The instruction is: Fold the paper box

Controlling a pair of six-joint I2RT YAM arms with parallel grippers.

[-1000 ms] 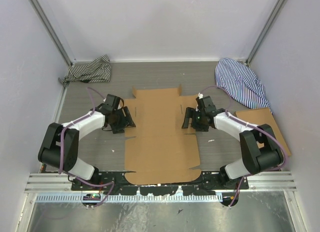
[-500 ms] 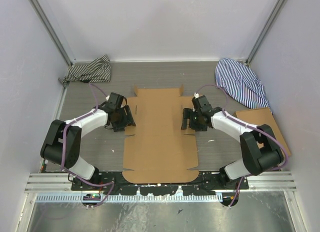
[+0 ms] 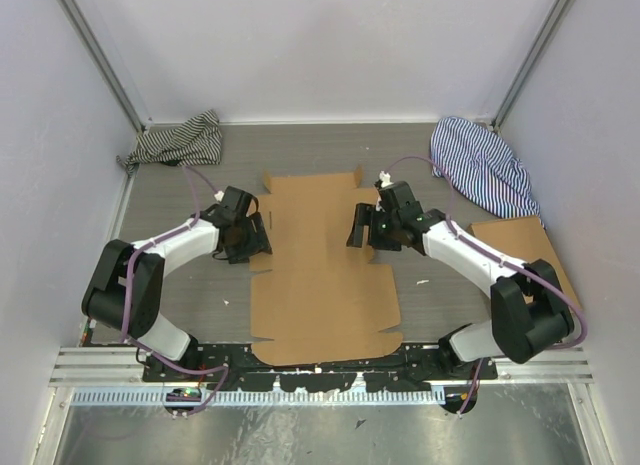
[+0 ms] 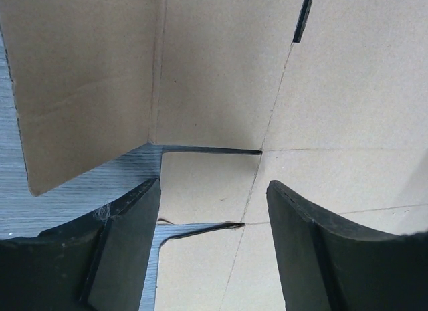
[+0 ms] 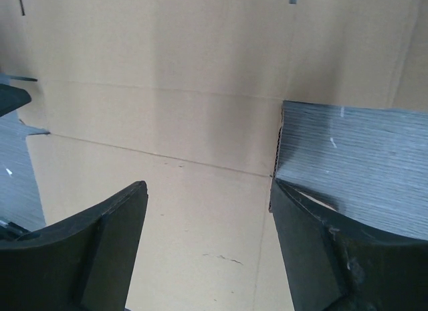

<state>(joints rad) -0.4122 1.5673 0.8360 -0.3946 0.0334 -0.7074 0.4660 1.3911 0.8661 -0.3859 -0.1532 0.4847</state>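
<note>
While the paper box (image 3: 325, 285) lies unfolded, the left gripper (image 3: 252, 237) at its ten o'clock edge and the right gripper (image 3: 360, 227) at two o'clock both gape wide, holding nothing.

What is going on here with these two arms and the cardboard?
Two robot arms work on the paper box, a cardboard sheet on the table. The left tool is over its left edge, the right tool over its right edge. Both are open and grip nothing; the sheet is not yet box-shaped.

Bare table (image 3: 330, 150) beyond the paper box (image 3: 320, 275), between dark striped cloth (image 3: 180, 142) and blue striped cloth (image 3: 485, 170); cardboard rectangle (image 3: 525, 240) at right.
</note>
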